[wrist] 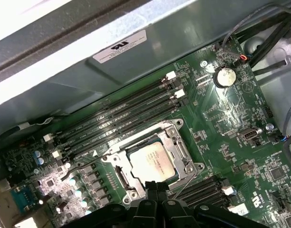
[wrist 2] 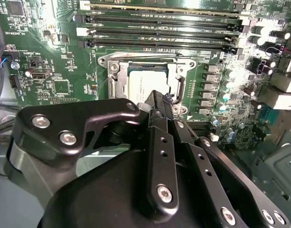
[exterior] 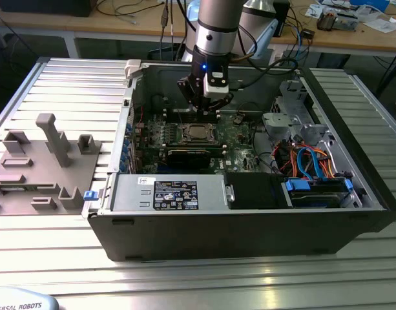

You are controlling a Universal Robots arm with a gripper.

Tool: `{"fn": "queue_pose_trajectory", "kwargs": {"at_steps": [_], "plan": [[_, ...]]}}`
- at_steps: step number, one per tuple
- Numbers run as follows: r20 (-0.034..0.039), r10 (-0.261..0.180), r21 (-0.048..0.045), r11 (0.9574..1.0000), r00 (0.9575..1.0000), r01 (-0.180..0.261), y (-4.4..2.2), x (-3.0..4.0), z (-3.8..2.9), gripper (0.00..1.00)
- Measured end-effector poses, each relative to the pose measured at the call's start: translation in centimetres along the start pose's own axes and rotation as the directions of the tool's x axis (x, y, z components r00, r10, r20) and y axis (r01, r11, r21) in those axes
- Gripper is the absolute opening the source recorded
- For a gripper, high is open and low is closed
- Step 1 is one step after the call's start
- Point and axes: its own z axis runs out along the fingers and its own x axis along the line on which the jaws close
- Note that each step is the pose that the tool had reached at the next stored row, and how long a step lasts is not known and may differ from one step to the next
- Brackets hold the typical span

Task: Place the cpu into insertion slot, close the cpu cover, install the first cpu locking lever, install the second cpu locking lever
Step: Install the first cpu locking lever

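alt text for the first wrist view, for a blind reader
A silver cpu lies framed by its metal cover on a green motherboard. The black hand hangs close by it, with memory slots on the cpu's other side.

Ribbed metal table [exterior: 217, 284], open computer case [exterior: 236, 236], grey fixture block [exterior: 36, 174]

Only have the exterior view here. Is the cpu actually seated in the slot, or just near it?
Observer: Seated. In both wrist views the cpu lies flat inside the insertion slot, shiny top facing up.
Operator: And the cover, up or down?
Observer: Down. The cpu cover lies flat around the chip, which shows through its square opening.
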Motion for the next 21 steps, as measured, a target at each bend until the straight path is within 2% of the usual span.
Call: {"fn": "queue_pose_trajectory", "kwargs": {"at_steps": [7,9,11,12,13,17,21], "plan": [[0.0002,-0.016,-0.0010,0.9999,0.9999,0.016,0.00,0.00,0.00,0.11],[-0.0145,-0.021,-0.0325,0.9993,0.9997,0.020,0.00,0.00,0.00,0.11],[-0.0262,-0.025,-0.0581,0.9980,0.9994,0.023,0.00,0.00,0.00,0.11],[-0.0307,-0.028,-0.0680,0.9974,0.9991,0.026,0.00,0.00,0.00,0.11],[-0.0321,-0.037,-0.0717,0.9968,0.9988,0.034,0.00,0.00,0.00,0.11],[-0.0302,-0.068,-0.0705,0.9954,0.9972,0.066,-0.01,0.00,0.00,0.11],[-0.0299,-0.073,-0.0703,0.9951,0.9969,0.070,0.00,0.00,0.00,0.11]]}}
